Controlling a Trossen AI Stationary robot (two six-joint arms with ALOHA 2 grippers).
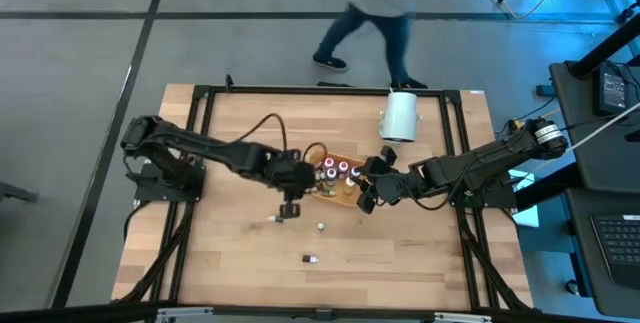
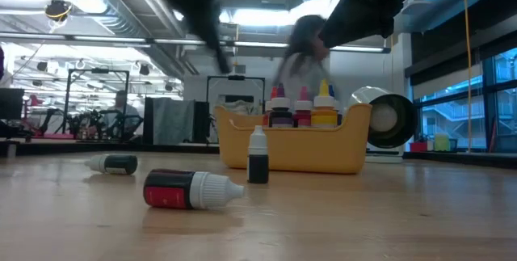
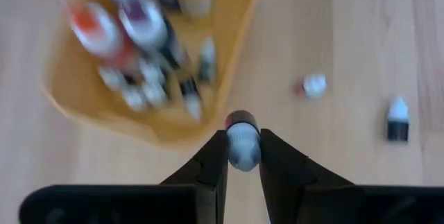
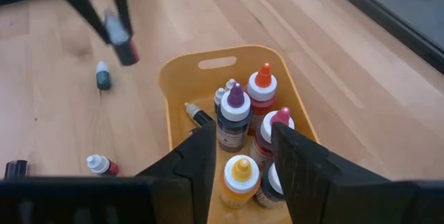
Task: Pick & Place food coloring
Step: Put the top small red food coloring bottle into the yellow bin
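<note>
The orange tray point(image 1: 345, 195) sits mid-table and holds several upright food coloring bottles point(image 4: 236, 116) with red, purple, pink and yellow tips. My left gripper point(image 3: 243, 156) is up in the air beside the tray's near left side point(image 1: 288, 206), shut on one small white-capped bottle point(image 3: 242, 135). My right gripper point(image 4: 243, 156) hangs open above the tray's right end point(image 1: 368, 195); its fingers touch nothing. On the table, two loose bottles lie on their sides point(image 2: 191, 190) point(image 2: 113, 164), and one stands upright point(image 2: 258, 157). My left gripper pinches the small bottle at its white cap end point(image 3: 243, 151) between its two fingers. The fingers slant down from above. The bottle's dark red body point(image 4: 129, 54) sticks out below the fingertips, clear of the table and the tray.
A large white cylinder point(image 1: 399, 116) lies at the table's far right, behind the tray. A person point(image 1: 375, 8) walks past beyond the far edge. Bare wood stretches along the near side around the loose bottles.
</note>
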